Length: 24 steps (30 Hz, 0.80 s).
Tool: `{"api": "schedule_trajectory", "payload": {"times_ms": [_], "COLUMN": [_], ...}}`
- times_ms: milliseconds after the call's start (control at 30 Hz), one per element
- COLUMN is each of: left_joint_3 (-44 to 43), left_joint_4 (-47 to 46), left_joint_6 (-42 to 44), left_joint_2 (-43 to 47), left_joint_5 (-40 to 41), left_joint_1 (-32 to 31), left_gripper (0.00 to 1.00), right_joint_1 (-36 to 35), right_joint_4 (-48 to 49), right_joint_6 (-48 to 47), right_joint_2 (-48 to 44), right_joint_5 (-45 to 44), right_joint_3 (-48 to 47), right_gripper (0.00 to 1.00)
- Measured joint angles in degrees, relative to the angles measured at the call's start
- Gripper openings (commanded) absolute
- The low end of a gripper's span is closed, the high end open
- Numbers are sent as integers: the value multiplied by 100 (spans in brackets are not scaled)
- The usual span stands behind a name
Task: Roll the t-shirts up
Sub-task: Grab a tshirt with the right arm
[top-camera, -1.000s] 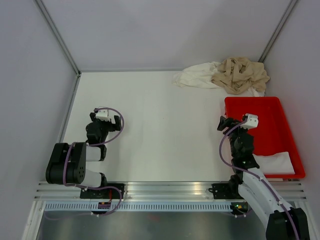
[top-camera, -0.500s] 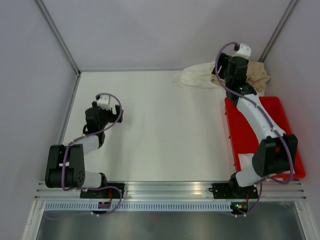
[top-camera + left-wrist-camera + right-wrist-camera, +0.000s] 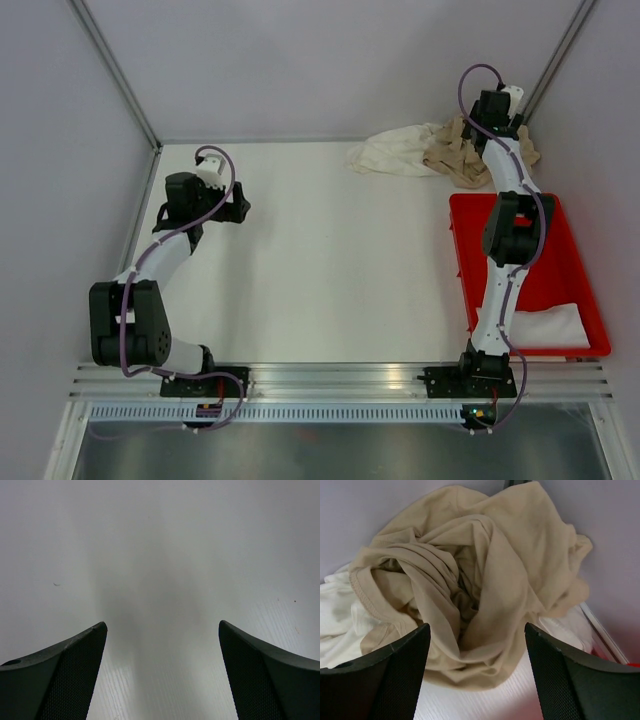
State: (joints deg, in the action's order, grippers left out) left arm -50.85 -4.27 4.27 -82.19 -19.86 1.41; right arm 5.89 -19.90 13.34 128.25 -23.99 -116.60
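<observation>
One tan t-shirt (image 3: pixel 470 580) and at least one cream-white t-shirt (image 3: pixel 392 153) lie crumpled together on the table (image 3: pixel 320 260) just beyond the red tray (image 3: pixel 575 250), which holds one more white garment (image 3: pixel 555 325). Step in hand, by judgement: fetching a shirt. The right gripper (image 3: pixel 476 630) hovers over the tan t-shirt, jaws wide and empty, and must descend and pinch one layer. The left gripper (image 3: pixel 162 630), well left of the tray, has its jaws wide and empty.

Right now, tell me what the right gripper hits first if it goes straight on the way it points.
The right gripper would meet the crumpled tan t-shirt first, dead ahead between its open fingers; distance unclear.
</observation>
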Motion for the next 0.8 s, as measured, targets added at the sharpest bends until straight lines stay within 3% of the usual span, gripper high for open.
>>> {"api": "schedule_trajectory", "payload": {"times_ms": [200,300,367,400,467,800], "left_joint_3": [7,7,7,7,7,15], "left_joint_4": [223,243,247,247,251,551], "left_joint_6": [136,153,175,184,214,442], "left_joint_2": [-72,-70,-68,-68,-63,332], "left_joint_5": [0,0,0,0,4,26], "left_joint_1": [0,0,0,0,0,0], "left_gripper": [96,96,96,96,96,96], "right_joint_1": [-35,-44,-39,-35,-17,203], "right_joint_4": [-286,-470,-424,-387,-367,-293], "right_joint_6": [-151,-181,-249,-275,-332,-264], "right_joint_2": [841,874,855,844,841,404], "right_joint_5": [144,306,385,439,540,1237], "right_joint_3": [-946,-953,-898,-839,-778,-409], "right_gripper": [79,70,47,24,1,0]}}
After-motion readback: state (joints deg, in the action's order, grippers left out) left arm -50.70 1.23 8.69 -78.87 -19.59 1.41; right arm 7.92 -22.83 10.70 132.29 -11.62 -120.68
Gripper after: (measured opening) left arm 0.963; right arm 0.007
